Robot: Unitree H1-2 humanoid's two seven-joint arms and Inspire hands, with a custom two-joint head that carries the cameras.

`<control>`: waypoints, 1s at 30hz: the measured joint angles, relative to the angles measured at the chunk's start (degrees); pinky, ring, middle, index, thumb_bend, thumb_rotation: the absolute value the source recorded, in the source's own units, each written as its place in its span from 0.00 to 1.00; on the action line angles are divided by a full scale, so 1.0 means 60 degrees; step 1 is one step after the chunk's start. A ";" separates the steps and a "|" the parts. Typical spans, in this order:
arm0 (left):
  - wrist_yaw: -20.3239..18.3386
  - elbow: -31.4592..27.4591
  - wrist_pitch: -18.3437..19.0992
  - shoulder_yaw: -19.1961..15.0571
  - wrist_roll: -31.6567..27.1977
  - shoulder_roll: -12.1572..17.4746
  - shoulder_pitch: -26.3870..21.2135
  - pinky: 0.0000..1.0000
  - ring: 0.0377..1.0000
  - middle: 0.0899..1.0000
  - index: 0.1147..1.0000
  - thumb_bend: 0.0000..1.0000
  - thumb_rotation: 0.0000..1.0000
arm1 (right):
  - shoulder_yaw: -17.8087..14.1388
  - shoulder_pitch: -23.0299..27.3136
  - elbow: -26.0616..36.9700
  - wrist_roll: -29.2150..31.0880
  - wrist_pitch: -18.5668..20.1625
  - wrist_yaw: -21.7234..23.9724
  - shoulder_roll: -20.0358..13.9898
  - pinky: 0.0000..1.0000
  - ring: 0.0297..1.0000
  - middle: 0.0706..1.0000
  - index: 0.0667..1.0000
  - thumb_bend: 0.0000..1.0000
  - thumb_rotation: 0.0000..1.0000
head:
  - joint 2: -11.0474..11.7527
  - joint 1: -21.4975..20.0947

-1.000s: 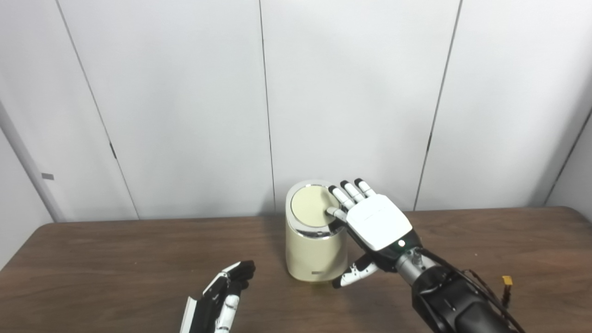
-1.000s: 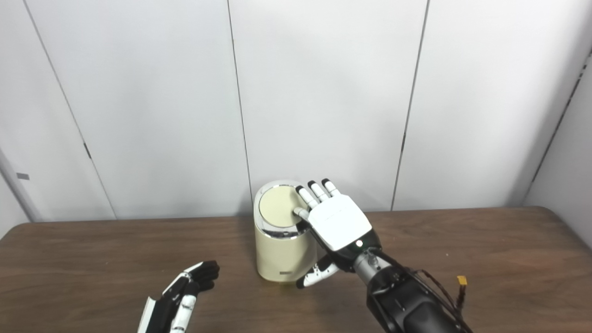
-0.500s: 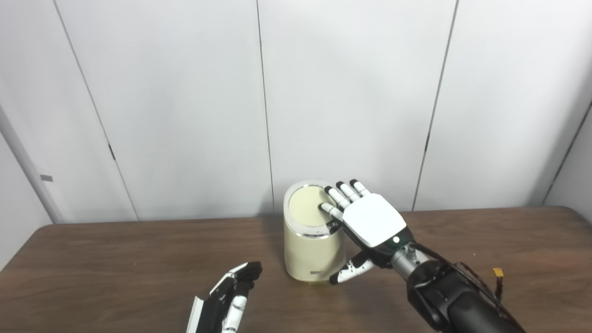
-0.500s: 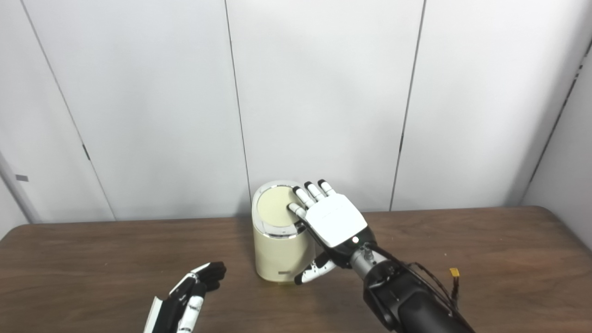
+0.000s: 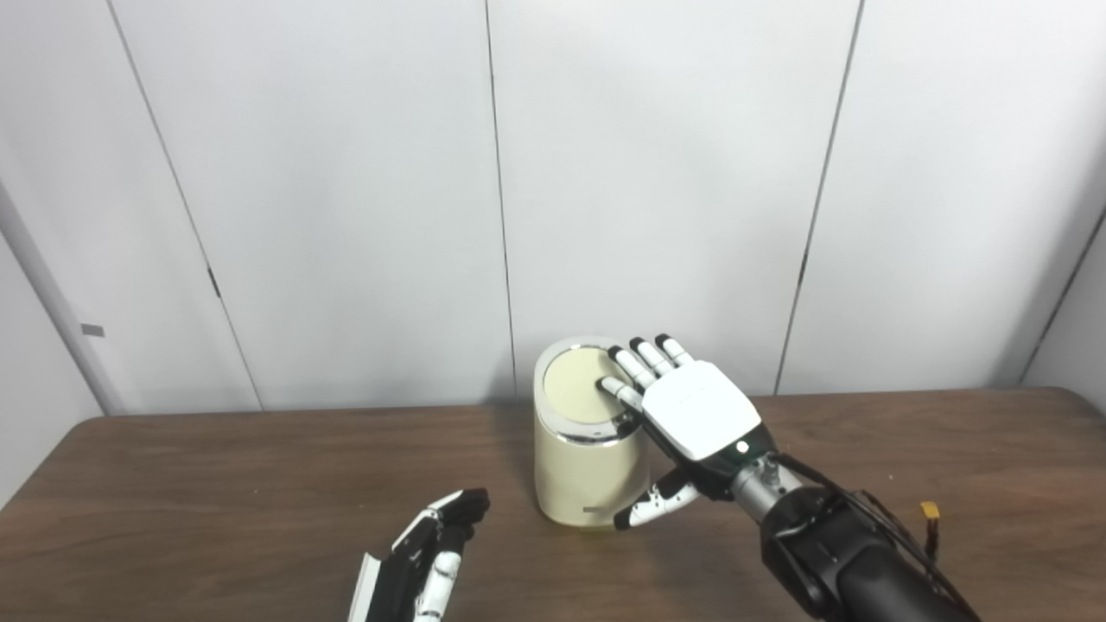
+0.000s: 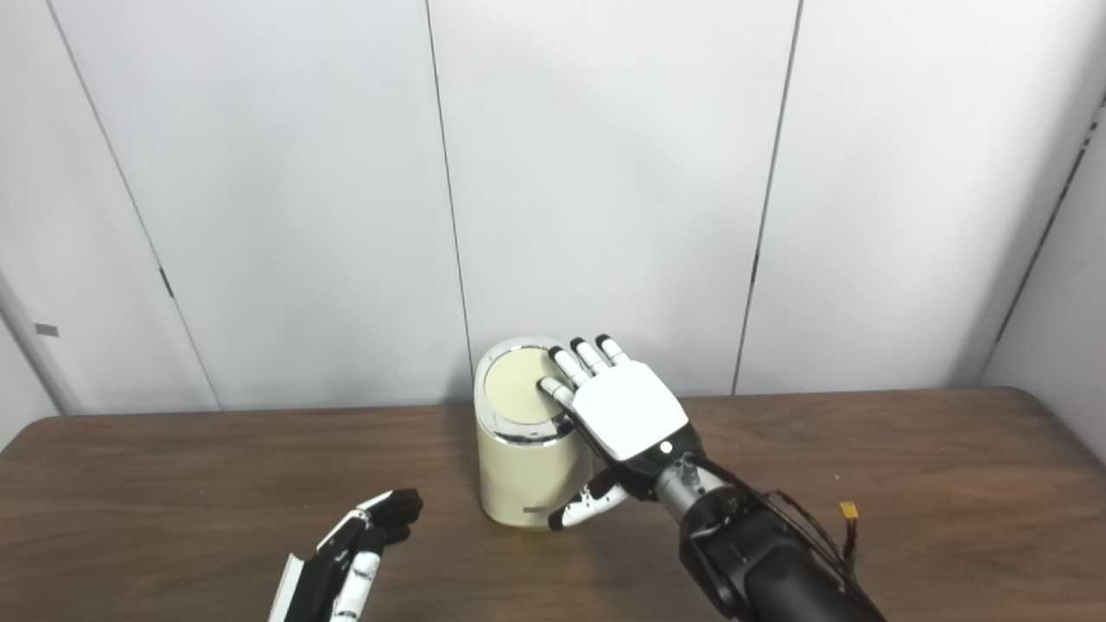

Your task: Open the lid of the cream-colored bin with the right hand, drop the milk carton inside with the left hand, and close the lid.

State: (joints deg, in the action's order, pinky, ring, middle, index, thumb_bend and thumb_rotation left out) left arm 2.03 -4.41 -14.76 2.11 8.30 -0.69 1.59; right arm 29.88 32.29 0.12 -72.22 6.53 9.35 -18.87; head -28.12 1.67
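My left hand waits low over the tabletop, fingers loosely together, holding nothing; no milk carton in view | my right hand, fingers spread, has slid further onto the round cream lid of the cream-coloured cylindrical bin – lid still shut, opening barely begun | dark wooden tabletop | white panelled wall behind.

Bright, even light — soft shadows, sharp
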 measured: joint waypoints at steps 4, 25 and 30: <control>-0.0008 0.0001 0.0003 0.0002 -0.0002 0.0012 0.0000 0.79 0.78 0.76 0.77 0.43 0.85 | -0.0489 -0.0682 0.0013 0.0466 0.0034 -0.1130 0.0279 1.00 1.00 0.99 0.88 0.71 0.67 | 0.0015 -0.0029; -0.0011 0.0094 -0.0012 0.0017 -0.0008 0.0091 -0.0078 0.80 0.79 0.77 0.77 0.43 0.86 | -0.0690 -0.1032 0.0074 0.1298 -0.0213 -0.1649 0.0572 1.00 1.00 1.00 0.94 0.69 0.68 | 0.0132 -0.0117; -0.0009 0.0119 -0.0012 0.0021 -0.0008 0.0098 -0.0105 0.79 0.79 0.76 0.77 0.43 0.85 | -0.0956 -0.1040 0.0121 0.1545 -0.0261 -0.1597 0.0679 1.00 1.00 1.00 1.00 0.71 0.68 | 0.0176 -0.0117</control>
State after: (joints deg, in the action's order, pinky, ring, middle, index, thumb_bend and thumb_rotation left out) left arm 1.98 -3.69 -14.84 2.24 8.25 -0.10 0.96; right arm 24.14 26.05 0.84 -62.95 4.97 -0.23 -14.80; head -27.07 0.97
